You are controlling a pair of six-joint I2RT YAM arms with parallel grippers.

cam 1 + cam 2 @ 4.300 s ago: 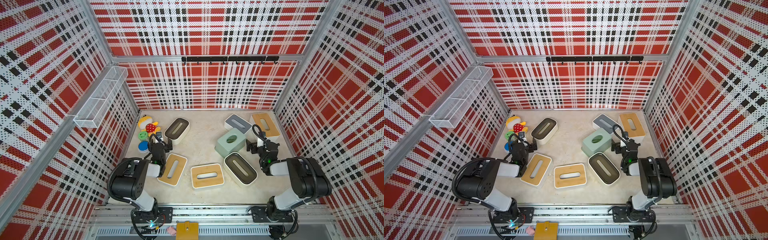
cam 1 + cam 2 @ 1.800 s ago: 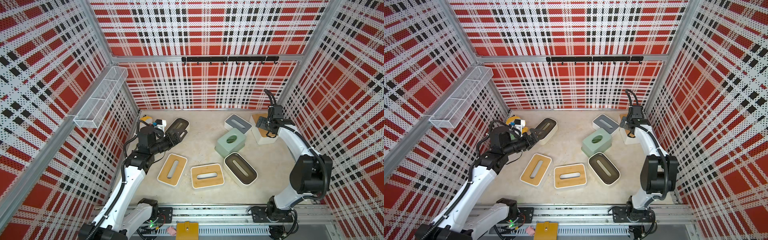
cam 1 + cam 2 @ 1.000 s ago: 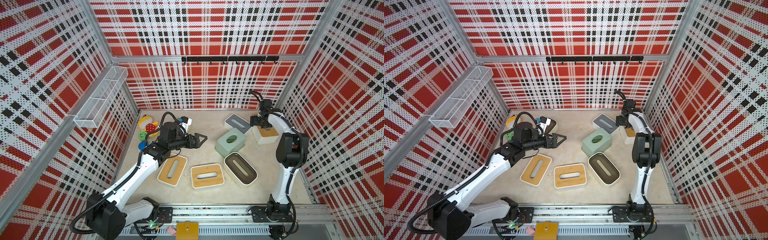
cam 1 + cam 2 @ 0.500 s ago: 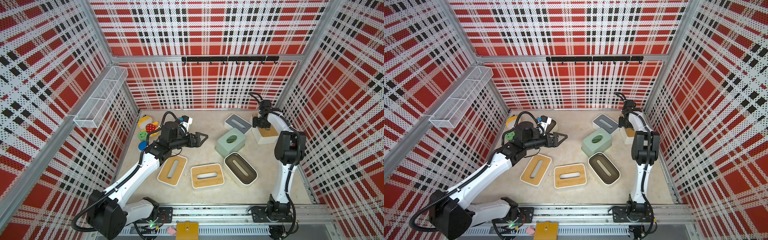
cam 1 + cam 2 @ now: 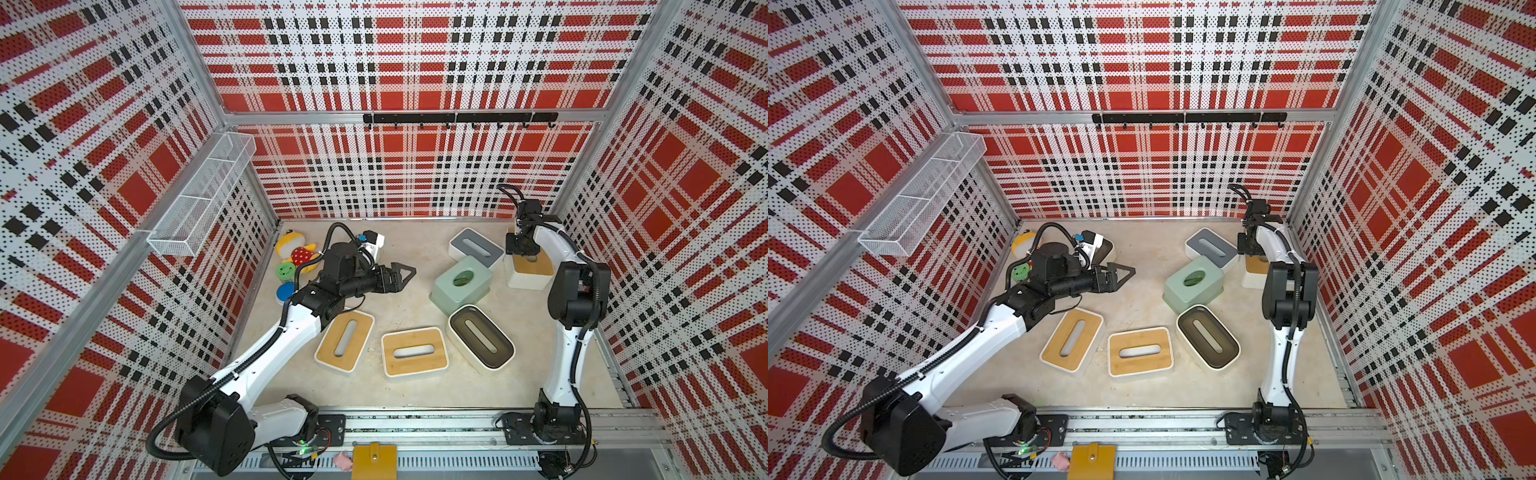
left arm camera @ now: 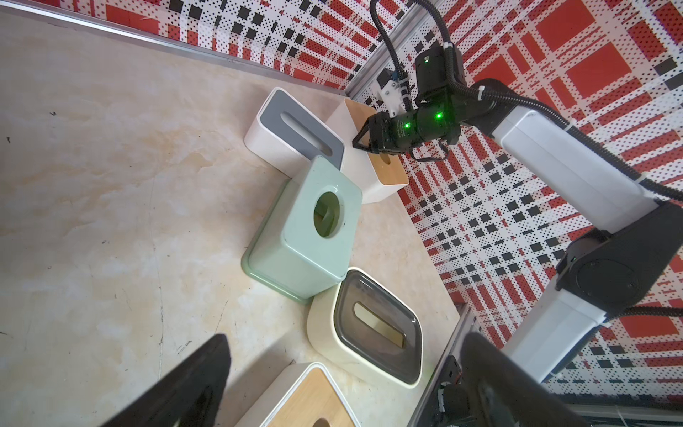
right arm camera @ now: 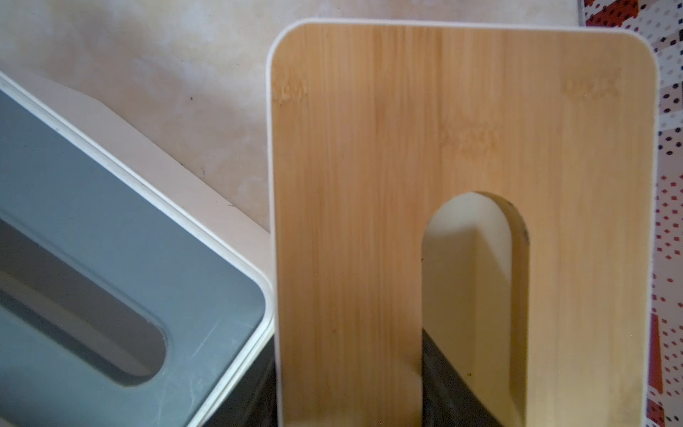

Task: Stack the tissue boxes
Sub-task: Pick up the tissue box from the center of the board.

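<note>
Wood-lid box point(image 5: 537, 267): sitting upper right beside grey-lid box point(image 5: 473, 247).
Right gripper point(image 5: 523, 252): we are clamping its lid through the slot.
Left gripper point(image 5: 405, 277): hovering mid-frame, gaping, empty.

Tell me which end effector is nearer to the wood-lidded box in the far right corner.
Right. The right end effector is on that wood-lidded box, one finger in its slot; the left end effector hangs open beyond the mint-green box.
</note>
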